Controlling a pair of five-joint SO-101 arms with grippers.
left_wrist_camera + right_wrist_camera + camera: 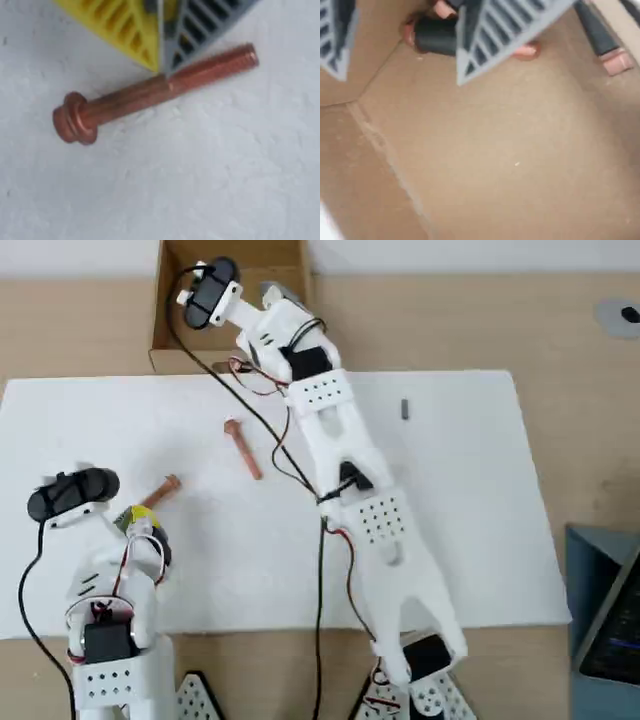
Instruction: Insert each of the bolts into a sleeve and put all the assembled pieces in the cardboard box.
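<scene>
Wooden table (80,330) carries a white sheet (470,540). The box (158,330) stands at the sheet's 11 o'clock edge.

Left tool (160,67) sits over the sheet's 8 o'clock area. Its yellow and grey fingers are closed tip to tip, and the tips meet at the shaft of a bolt (150,97). This bolt lies flat on the sheet; in the high view its head points toward 2 o'clock.

A second bolt (242,448) lies free near the first, at 1 o'clock from it, with its head toward 11 o'clock. A bare sleeve (405,409) lies well apart, in the sheet's 1 o'clock area.

Right tool (400,80) is inside the box with its fingers wide apart, holding nothing. An assembled piece (437,36), a dark sleeve on a bolt, lies on the box floor, partly behind one finger. A second piece (597,32) lies close to a box wall.
</scene>
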